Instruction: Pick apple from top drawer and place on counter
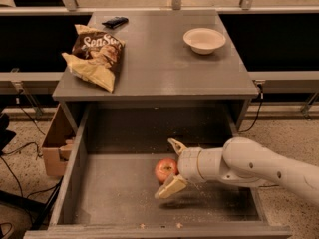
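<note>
My hand [166, 168] sits low in the drawer [99, 193], fingers [172, 186] apart, the apple [162, 172] between them on the drawer floor. Beyond my hand, up on the table [159, 68], lie a bag [97, 56] and a bowl [204, 40].

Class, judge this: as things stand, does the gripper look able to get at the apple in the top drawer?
Probably yes: the gripper, open, straddles the apple on the top drawer floor, and nothing lies between them.

Robot lab: grey cabinet [154, 97] on speckled floor [284, 129] (loose cables [256, 111], cardboard box [52, 151]), apple [167, 169] in top drawer [114, 195]
</note>
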Robot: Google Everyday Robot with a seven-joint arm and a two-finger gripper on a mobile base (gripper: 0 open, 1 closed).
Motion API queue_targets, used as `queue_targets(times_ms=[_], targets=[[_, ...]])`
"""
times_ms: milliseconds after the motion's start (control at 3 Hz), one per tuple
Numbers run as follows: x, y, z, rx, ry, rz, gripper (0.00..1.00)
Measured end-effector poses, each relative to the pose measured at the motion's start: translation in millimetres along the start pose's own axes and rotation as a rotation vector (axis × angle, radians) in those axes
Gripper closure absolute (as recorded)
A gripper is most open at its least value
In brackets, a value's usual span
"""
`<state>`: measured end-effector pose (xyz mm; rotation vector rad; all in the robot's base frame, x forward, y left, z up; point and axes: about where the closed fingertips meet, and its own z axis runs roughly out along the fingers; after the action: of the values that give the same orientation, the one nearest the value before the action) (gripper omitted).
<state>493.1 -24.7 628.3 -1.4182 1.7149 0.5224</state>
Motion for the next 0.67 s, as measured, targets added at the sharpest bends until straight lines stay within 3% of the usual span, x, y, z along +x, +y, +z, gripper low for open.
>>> queue_targets(times_ms=[667], targets=[[16.4,13.6,10.1,-0.033,0.045,0.018,0.46]])
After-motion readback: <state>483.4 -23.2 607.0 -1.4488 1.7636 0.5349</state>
